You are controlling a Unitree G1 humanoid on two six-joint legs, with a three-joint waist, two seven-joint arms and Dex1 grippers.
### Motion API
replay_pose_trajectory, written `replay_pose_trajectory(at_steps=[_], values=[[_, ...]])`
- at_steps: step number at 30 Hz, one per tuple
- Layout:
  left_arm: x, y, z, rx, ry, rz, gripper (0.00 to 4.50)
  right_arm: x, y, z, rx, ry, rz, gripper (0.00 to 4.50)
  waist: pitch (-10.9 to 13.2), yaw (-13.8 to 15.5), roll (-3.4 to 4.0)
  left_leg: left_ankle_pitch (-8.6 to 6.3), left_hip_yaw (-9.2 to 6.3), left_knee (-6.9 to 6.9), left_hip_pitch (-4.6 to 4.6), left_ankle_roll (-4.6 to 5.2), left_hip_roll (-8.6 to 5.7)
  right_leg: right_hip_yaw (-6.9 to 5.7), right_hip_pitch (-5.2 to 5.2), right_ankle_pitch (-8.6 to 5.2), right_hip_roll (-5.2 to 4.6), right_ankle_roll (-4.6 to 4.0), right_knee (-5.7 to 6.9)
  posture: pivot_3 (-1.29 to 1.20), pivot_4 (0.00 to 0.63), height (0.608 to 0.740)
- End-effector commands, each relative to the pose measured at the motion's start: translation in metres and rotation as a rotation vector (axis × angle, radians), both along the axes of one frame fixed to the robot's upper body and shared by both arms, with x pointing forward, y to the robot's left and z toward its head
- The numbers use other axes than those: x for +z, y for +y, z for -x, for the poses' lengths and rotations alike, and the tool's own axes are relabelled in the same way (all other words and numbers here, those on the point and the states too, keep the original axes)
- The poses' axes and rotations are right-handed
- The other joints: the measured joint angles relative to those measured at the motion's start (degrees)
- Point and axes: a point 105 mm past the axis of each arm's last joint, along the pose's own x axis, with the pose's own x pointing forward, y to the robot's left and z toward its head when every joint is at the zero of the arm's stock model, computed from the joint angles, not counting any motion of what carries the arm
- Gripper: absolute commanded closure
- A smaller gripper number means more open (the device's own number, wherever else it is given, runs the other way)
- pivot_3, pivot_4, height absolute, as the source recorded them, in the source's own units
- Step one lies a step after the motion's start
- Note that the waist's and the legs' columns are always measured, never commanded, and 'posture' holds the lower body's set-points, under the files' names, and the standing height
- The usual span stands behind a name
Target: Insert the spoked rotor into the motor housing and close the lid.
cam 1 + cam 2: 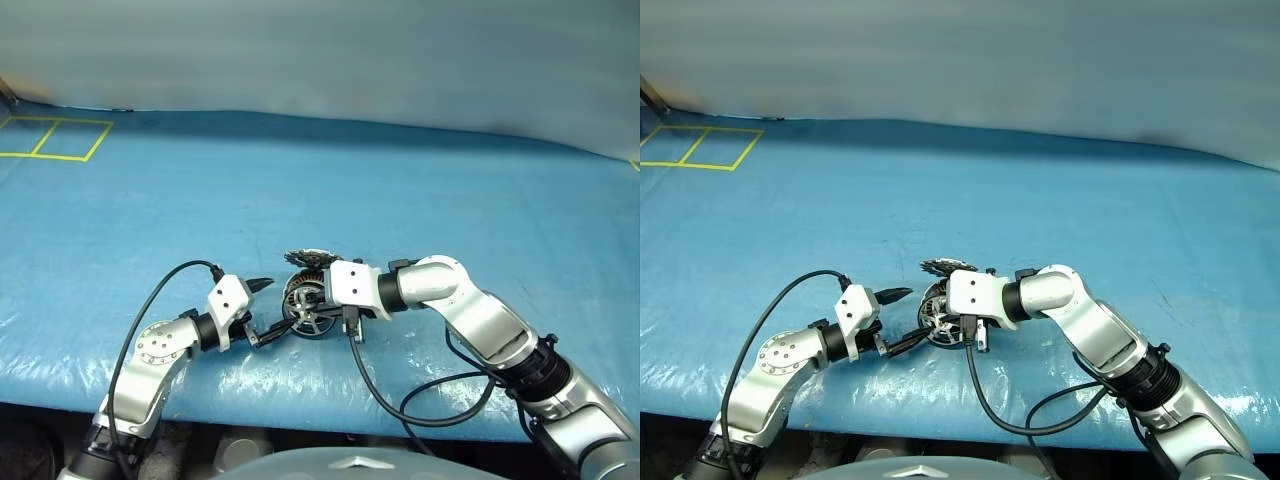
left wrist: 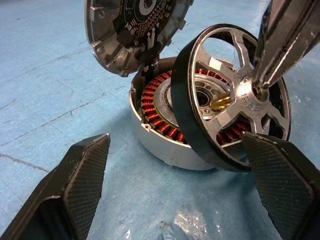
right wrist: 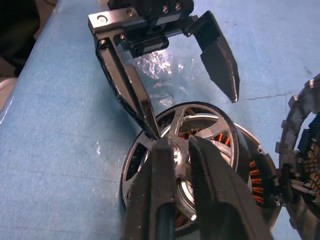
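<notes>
1. on the blue table (image 1: 420,180), the motor housing (image 2: 165,145) sits with its lid (image 2: 132,30) hinged up.
2. the spoked rotor (image 2: 235,105) leans tilted on the housing's rim, not seated.
3. the right gripper (image 3: 181,150) pinches the rotor's hub, jaws nearly together; it should level the rotor before letting go.
4. the left gripper (image 2: 175,185) waits alongside, spread wide and empty.
5. the rotor hides the housing's near windings.

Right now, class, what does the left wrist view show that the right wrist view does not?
Left wrist view adds: more of the lid's inner face, raised upright on its hinge. Right wrist view adds: the left tool seen from the front, fingers spread wide. Both: the spoked rotor tilted in the motor housing, right tool pinching its hub.
</notes>
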Motion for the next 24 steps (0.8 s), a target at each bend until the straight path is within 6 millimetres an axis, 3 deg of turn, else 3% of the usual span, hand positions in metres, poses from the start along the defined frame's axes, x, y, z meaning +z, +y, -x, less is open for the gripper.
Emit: replay_pose_trajectory(at_steps=[1,3,12,24], values=[[-0.005,0.001,-0.001,-0.003,-0.001,-0.017,0.00,0.012,-0.001,-0.006,-0.039,-0.025,-0.039,2.90,0.0,0.0,0.00,0.00,-0.01,0.00,0.00,0.00,0.00,-0.01,0.00,0.00,0.00,0.00,0.00,0.00,0.150,0.740],[-0.006,0.000,-0.002,-0.005,-0.002,-0.016,0.00,0.011,-0.001,-0.002,-0.029,0.008,-0.037,2.24,0.0,0.0,0.00,0.00,0.00,0.00,0.00,0.00,0.00,0.00,0.00,0.00,0.00,0.00,0.00,0.00,0.150,0.740],[-0.009,-0.001,-0.003,-0.007,-0.001,-0.015,0.00,-0.004,-0.001,0.002,-0.022,0.018,0.027,2.24,0.0,0.1,0.01,0.00,0.00,0.01,0.07,0.00,-0.01,-0.01,0.09,-0.01,0.00,-0.01,0.00,0.00,0.150,0.740],[-0.012,-0.001,-0.002,-0.006,0.004,-0.026,0.00,-0.021,-0.013,-0.013,-0.098,-0.034,0.147,2.24,0.0,0.0,0.01,0.04,-0.01,0.05,0.20,0.02,0.00,0.00,0.22,0.00,0.00,-0.02,0.00,0.00,0.150,0.740]])
